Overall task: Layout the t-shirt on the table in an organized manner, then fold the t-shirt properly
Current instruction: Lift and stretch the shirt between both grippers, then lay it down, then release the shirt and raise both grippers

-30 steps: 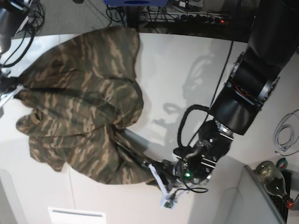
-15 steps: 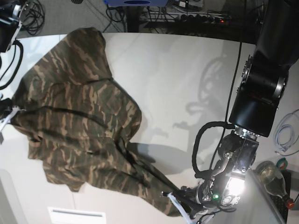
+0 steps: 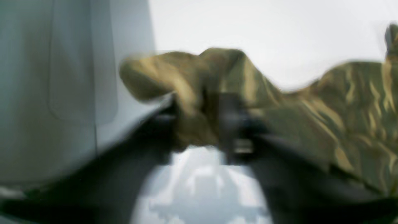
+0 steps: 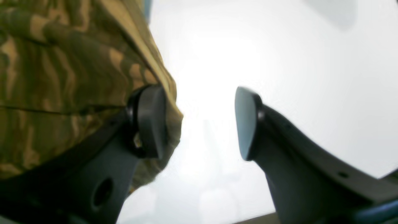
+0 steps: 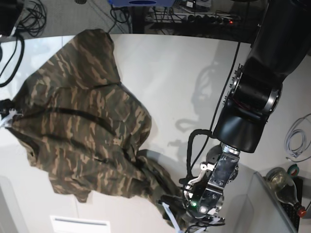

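You are viewing the t-shirt [image 5: 82, 116] lying on the bench [image 5: 184, 73], its long axis running from upper left to lower right. Both hands are standing open: left hand [image 5: 172, 213] touching its lower-right corner, right hand [image 4: 199, 124] touching its left edge, neither gripping

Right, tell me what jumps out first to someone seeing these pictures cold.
The camouflage t-shirt dominates, spread in rumpled folds over the left half of the white table. Next comes the bulky black arm reaching down on the right, its left hand at the shirt's trailing corner near the front edge. In the right wrist view, the right hand stands open beside the cloth.
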